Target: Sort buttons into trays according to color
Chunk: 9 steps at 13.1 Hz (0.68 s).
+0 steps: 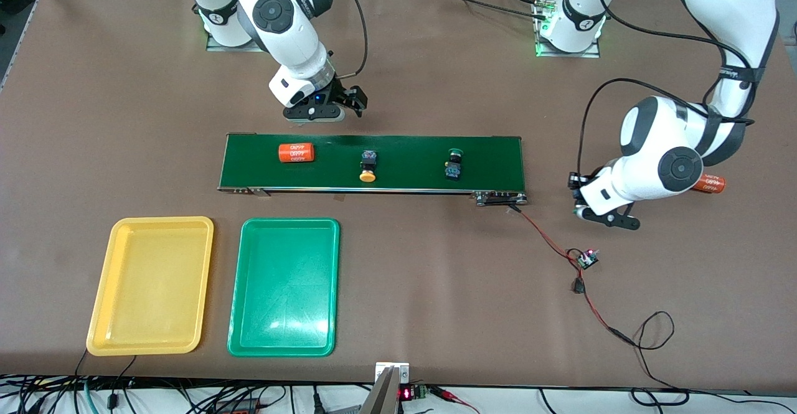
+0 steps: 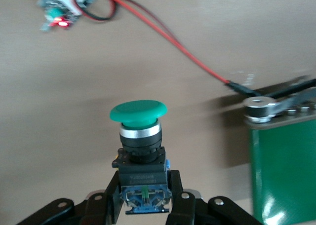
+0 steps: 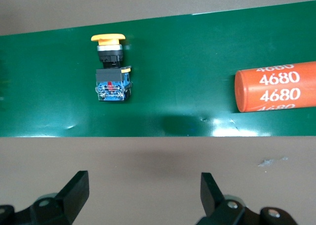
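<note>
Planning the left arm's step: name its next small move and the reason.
Probably carry the green button, on which the left gripper is shut, over to the conveyor belt and set it down. It hangs above bare table by the belt's end, and the green tray lies across the belt from where the open right gripper waits.

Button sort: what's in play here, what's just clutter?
In play:
green button held in left gripper
yellow button and green button on belt
yellow tray, green tray
right gripper, open

Clutter:
orange cylinders
belt
circuit board
</note>
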Tool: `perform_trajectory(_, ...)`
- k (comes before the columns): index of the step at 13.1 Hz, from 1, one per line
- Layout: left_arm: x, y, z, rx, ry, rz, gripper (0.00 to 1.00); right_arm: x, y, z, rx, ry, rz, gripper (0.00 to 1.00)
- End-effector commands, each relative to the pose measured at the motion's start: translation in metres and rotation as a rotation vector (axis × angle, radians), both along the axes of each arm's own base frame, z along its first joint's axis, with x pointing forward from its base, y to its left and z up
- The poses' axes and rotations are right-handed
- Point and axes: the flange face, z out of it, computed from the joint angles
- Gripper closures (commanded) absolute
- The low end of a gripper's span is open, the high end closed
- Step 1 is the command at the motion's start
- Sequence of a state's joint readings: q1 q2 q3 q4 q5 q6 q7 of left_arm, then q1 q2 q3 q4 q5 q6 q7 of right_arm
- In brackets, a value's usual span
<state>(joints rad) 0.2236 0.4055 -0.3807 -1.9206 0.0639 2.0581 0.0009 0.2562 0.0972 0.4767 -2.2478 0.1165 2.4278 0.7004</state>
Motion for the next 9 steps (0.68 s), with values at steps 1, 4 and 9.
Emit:
perform_trajectory(1,-0.011,-0.017,0.01,-0.045,0.011,0.033,1.0,0.006,0.006,-0.009,-0.004,-0.017,0.015,0.0)
perform_trajectory(4,-0.018,-0.024,0.006,-0.093,0.038,0.075,1.0,0.009,0.007,-0.017,0.01,-0.022,0.011,0.0)
perform_trajectory(9,-0.043,-0.063,0.012,-0.151,0.064,0.092,1.0,0.019,0.004,-0.029,-0.02,-0.047,0.048,0.0)
